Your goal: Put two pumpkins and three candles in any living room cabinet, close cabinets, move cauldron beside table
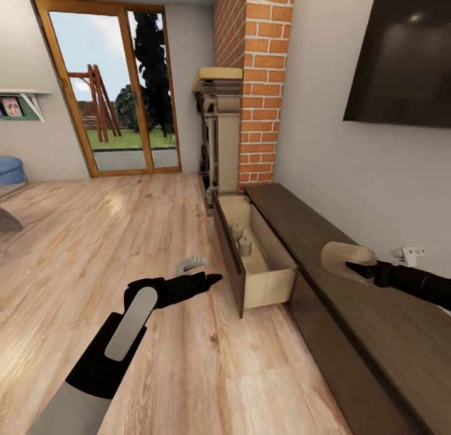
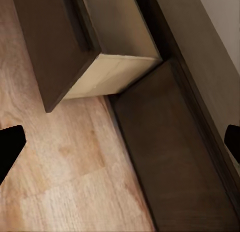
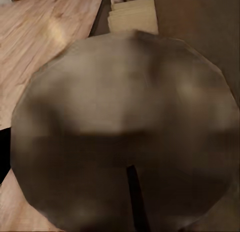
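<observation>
— What is the right gripper doing?
— Holding the third candle above the cabinet top. The left gripper is spread wide, empty.
— Next?
— Carry it over the open drawer, beside the two candles inside.

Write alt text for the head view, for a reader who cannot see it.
The right hand holds a beige candle over a long dark cabinet, near its open drawer with two candles inside. The left hand hovers empty above the wood floor; a glass door stands behind.
</observation>
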